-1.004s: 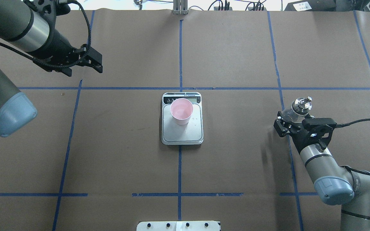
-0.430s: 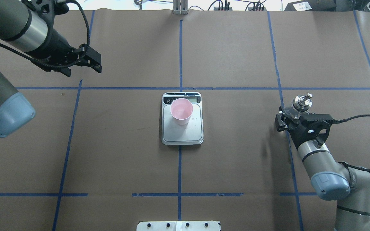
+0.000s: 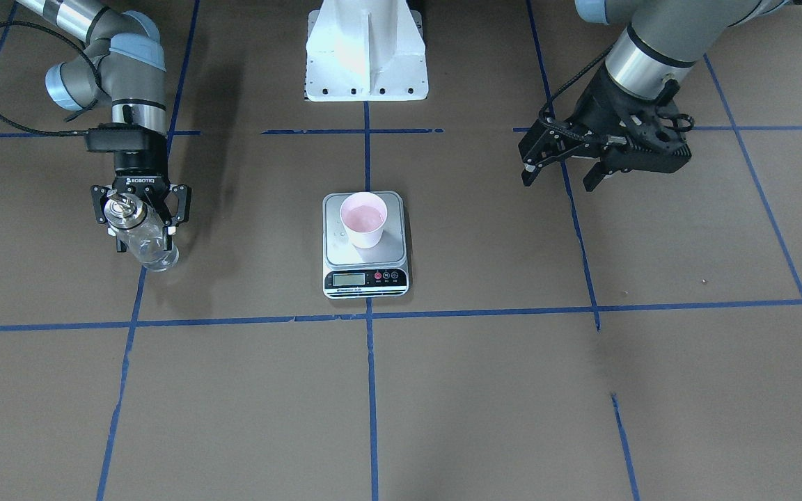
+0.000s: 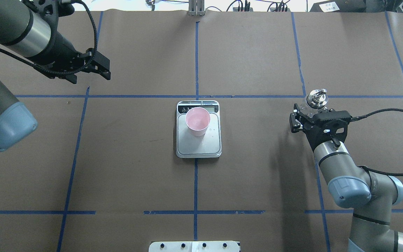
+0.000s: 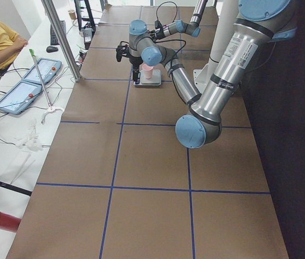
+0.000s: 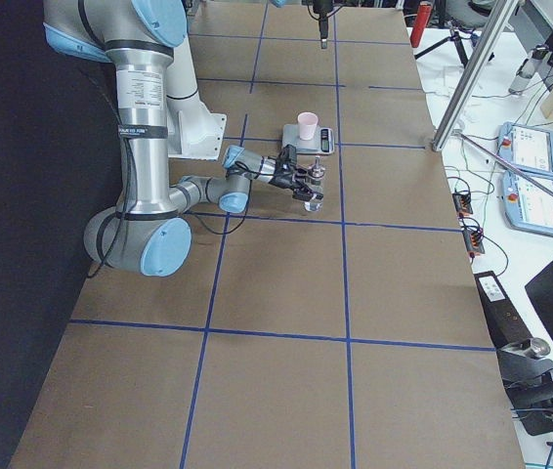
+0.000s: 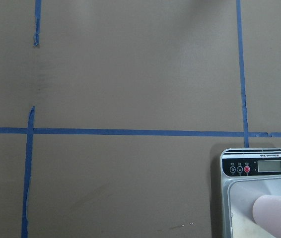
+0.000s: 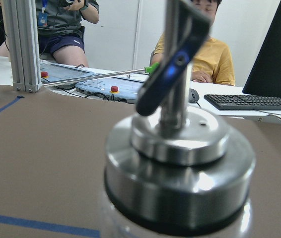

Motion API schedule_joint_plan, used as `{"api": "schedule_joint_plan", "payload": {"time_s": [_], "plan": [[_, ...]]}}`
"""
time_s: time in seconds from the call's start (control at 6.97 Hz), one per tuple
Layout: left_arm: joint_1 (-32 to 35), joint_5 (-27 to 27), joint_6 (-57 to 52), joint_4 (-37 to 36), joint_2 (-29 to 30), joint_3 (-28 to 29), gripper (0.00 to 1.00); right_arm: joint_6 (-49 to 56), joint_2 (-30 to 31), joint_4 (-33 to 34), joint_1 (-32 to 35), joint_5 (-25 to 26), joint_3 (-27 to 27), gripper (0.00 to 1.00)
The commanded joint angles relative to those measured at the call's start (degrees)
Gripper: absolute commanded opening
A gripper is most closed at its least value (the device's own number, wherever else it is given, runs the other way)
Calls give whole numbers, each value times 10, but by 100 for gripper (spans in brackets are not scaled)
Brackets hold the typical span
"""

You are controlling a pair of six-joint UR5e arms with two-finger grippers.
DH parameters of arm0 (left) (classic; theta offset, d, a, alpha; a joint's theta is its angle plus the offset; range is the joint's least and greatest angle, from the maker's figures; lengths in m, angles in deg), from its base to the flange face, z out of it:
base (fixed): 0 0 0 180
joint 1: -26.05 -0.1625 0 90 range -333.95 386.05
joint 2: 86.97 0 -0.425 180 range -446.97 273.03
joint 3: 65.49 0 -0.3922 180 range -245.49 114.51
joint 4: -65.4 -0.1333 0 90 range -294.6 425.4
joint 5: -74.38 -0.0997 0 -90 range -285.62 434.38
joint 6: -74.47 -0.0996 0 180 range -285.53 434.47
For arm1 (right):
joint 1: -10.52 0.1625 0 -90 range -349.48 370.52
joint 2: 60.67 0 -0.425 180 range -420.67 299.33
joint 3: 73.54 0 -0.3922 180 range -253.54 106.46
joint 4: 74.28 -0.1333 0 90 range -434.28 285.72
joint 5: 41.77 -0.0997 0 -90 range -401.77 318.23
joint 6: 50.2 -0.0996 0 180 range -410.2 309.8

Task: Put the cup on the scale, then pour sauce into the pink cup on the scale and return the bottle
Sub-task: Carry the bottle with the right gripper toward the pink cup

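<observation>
My right claw point(image 3: 140, 214) pinches the bottle point(image 3: 150, 247), spout up | cup point(image 3: 363, 219) on scale point(image 3: 366, 278) sits well apart, straight toward my left | my left claw point(image 3: 558, 182) spread, empty.

Blurred and close, the small clear glass bottle point(image 8: 177, 168) with silver spout cap loses its body below the right wrist view. The pale pink paper cup point(image 7: 277, 215) and flat silver scale point(image 7: 240, 198) are cropped at the left wrist view's bottom-right corner.
</observation>
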Motion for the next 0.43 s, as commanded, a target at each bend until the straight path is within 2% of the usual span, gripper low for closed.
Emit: {"api": "schedule_joint_plan", "payload": {"time_s": [0.0,0.29], "plan": [[0,0,1,0,-2,-3,100,53,-38,83,3,-3,18,0],[-1,0,0,-11,0,-5,100,57,-60,144,0,-1,35,0]]}}
